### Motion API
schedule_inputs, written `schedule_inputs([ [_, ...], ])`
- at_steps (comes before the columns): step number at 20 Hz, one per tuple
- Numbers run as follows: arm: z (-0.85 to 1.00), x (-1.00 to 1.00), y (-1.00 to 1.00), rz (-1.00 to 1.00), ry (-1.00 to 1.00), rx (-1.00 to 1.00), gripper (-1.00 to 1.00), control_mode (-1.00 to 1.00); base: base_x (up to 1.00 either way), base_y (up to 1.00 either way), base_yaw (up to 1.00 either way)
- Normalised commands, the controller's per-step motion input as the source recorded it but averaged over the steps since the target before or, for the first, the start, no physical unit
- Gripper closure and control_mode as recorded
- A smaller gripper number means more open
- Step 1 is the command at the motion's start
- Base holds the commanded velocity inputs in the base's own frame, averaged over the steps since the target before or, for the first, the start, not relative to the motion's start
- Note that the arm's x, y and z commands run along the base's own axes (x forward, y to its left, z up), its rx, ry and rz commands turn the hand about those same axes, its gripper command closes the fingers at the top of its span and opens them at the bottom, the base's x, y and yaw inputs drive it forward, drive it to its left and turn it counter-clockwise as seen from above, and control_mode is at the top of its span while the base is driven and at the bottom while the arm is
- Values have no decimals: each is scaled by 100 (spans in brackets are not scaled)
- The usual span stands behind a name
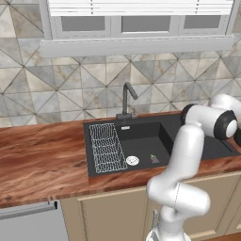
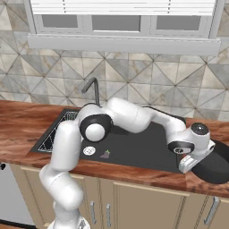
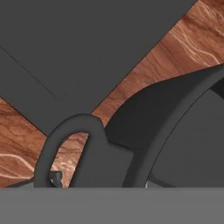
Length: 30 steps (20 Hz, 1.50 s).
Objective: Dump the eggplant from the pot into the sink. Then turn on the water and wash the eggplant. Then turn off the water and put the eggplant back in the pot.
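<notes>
On your wooden counter (image 1: 42, 160), the eggplant (image 1: 154, 158) lies dumped in the sink (image 1: 141, 134), unwashed, while the claw (image 2: 193, 162), part-open, grips the pot (image 2: 214, 166) by its loop handle.

There is one eggplant (image 1: 154, 158). It lies far off to the side of the jaws. There is one pot (image 2: 214, 166), right at the jaws, and it has one loop handle (image 3: 65, 148) that can be seen. There is one sink (image 1: 141, 136), with one white drain (image 1: 132, 160), one wire rack (image 1: 106, 147) and one faucet (image 1: 127, 100). There is one wooden counter (image 1: 42, 160). Up high are three window panes (image 1: 141, 23).
</notes>
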Motion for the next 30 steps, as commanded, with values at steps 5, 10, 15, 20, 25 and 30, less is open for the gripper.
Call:
schedule_inputs([
  [5,-24,0,0,0,0,-5,-100,-100,0,0,0],
  [10,0,0,0,0,0,-1,-100,-100,0,0,0],
  [15,28,0,3,0,0,0,-100,-100,0,0,0],
  [20,56,0,11,0,0,0,-100,-100,0,0,0],
  [25,61,-19,22,0,9,0,-100,-100,0,0,0],
  [30,65,-51,59,2,7,0,-100,-100,0,0,0],
])
